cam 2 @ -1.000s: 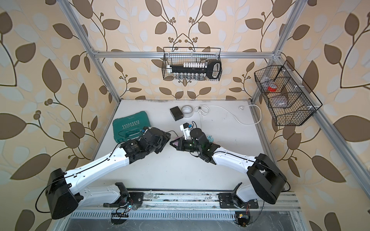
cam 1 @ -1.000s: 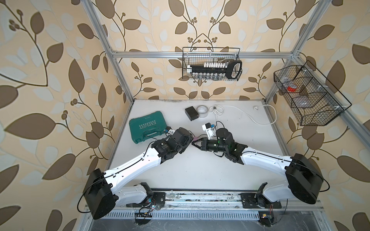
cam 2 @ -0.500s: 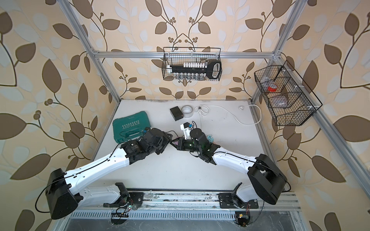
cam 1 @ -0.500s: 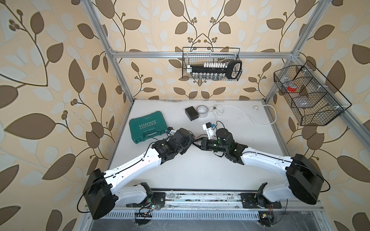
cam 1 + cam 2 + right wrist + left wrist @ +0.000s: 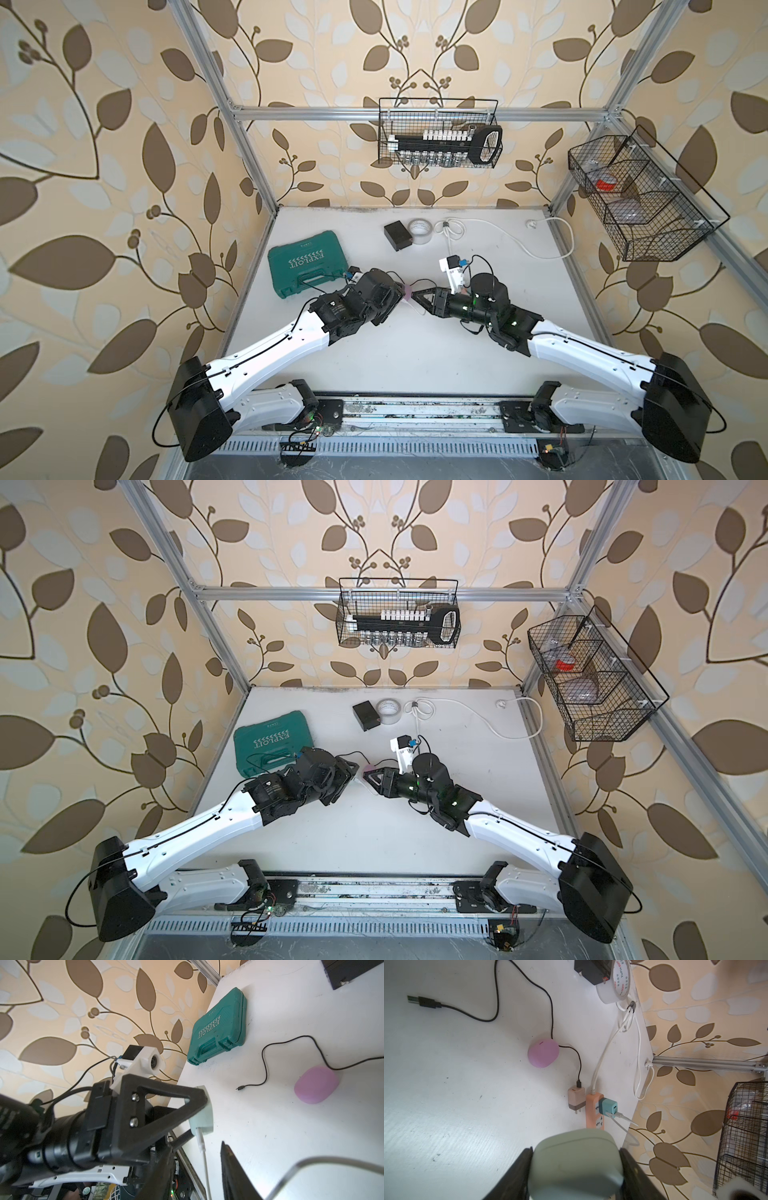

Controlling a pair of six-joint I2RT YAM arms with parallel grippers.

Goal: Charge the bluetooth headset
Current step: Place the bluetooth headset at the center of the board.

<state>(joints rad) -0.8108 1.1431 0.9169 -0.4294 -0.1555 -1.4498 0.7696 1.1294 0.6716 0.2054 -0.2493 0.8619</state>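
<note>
In both top views the left gripper (image 5: 397, 291) and the right gripper (image 5: 419, 297) meet tip to tip over the middle of the table (image 5: 415, 361). The arms' black housings hide what lies between the fingers. Only a sliver of a pink case (image 5: 409, 289) shows at the meeting point, so neither grip can be read from above. A green toolbox (image 5: 305, 266) lies beside the left wrist, one corner overlapped by it. In the left wrist view the earbud case (image 5: 575, 1167), pale green, is clamped between the left gripper's two black fingers (image 5: 521, 1167), with its lower end cut off by the picture's edge. Beyond it on the table lie the pink case, an orange power strip (image 5: 593, 1113) with a teal charger (image 5: 608, 1106) plugged in, and a loose beige charger (image 5: 576, 1099). The thin lead leaving the teal charger goes out of sight behind the black finger on the right. In the right wrist view a white plug (image 5: 200, 1139) sits in the end of the earbud case. The right gripper's fingers (image 5: 232, 1172) stand apart on either side of the white cable (image 5: 204, 1165), not pinching it, and their bases are cut off.
</note>
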